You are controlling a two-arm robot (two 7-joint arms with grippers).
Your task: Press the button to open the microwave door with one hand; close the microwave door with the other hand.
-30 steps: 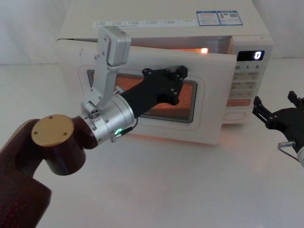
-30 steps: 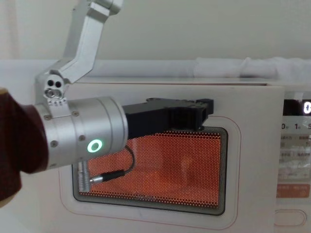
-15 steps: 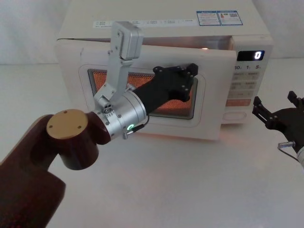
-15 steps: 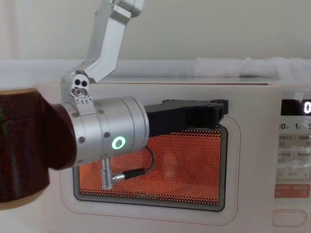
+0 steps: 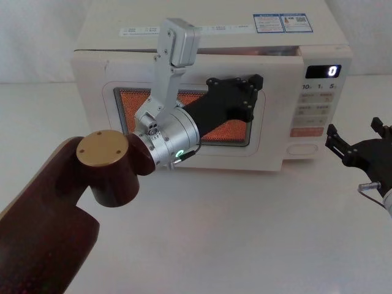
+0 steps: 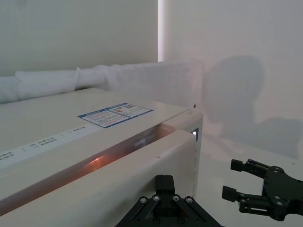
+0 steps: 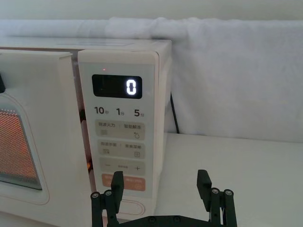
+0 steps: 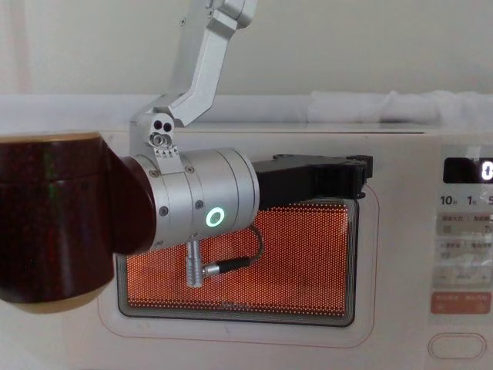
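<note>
The left end effector (image 5: 254,86) presses the door (image 5: 275,116) near its free edge; its finger spread can't be told. The rigid, hinged door should swing lightly, needing a firm last push. The right end effector (image 5: 355,144) waits wide open.

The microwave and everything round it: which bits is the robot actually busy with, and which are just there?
In the job:
- microwave
- microwave door, nearly shut, glow showing in the gap
- button
- left hand, against the door
- right hand, open, off beside the panel

Just there:
- white table
- white cloth behind
</note>
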